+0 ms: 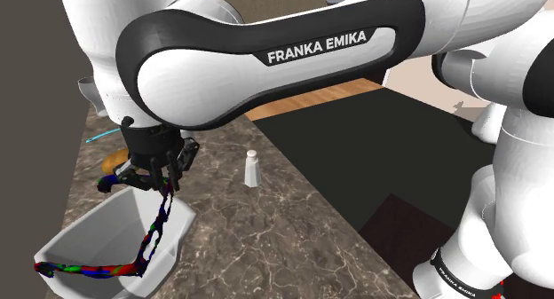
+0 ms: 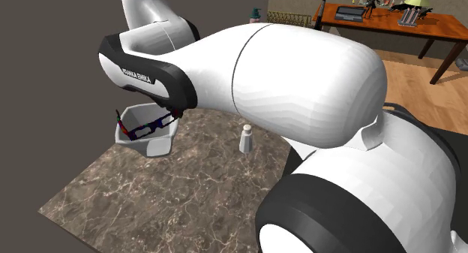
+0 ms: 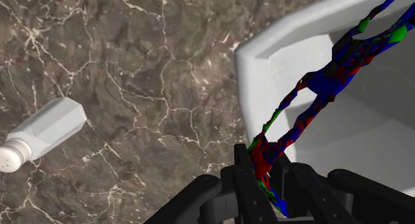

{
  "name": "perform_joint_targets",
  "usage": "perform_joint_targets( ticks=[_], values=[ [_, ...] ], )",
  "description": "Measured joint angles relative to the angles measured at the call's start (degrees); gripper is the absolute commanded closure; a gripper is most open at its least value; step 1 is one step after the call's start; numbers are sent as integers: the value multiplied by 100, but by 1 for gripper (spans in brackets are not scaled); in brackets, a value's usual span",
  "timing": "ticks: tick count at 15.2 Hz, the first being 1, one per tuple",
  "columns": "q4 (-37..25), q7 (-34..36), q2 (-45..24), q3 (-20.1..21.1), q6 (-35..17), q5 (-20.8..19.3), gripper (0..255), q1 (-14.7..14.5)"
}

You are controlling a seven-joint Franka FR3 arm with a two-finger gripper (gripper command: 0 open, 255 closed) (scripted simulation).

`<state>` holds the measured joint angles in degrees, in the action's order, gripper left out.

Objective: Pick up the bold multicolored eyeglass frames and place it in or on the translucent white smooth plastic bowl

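Note:
The multicolored eyeglass frames (image 1: 89, 271) hang by one end of the front piece from my gripper (image 1: 162, 180), which is shut on that end. The glasses slant down across the white, square-cornered bowl (image 1: 98, 226), with a temple lying over its near rim. In the second exterior view the glasses (image 2: 146, 128) sit over the bowl (image 2: 157, 145) under the arm's black wrist. In the wrist view my gripper (image 3: 269, 189) clasps the end of the red, blue and green front piece, and the frames (image 3: 319, 90) stretch away over the bowl's rim (image 3: 286, 36) and hollow.
A white shaker (image 1: 252, 169) stands upright on the brown marble counter (image 1: 266, 235), beside the bowl toward the shoulder view's right. An orange object (image 1: 111, 161) lies behind the gripper. The counter's edge drops to a dark floor (image 1: 373, 155) on the right.

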<state>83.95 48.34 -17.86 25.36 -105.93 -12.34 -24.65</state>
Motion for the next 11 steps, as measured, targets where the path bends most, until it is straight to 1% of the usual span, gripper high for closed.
perform_joint_targets(
  ticks=[1, 7, 11],
  values=[
    [2, 1, 1, 0, -2, 0, 0, 0],
    [14, 3, -6, 3, -4, 3, 0, -4],
    [-456, -32, 29, 27, 489, 27, 0, -49]
  ],
)
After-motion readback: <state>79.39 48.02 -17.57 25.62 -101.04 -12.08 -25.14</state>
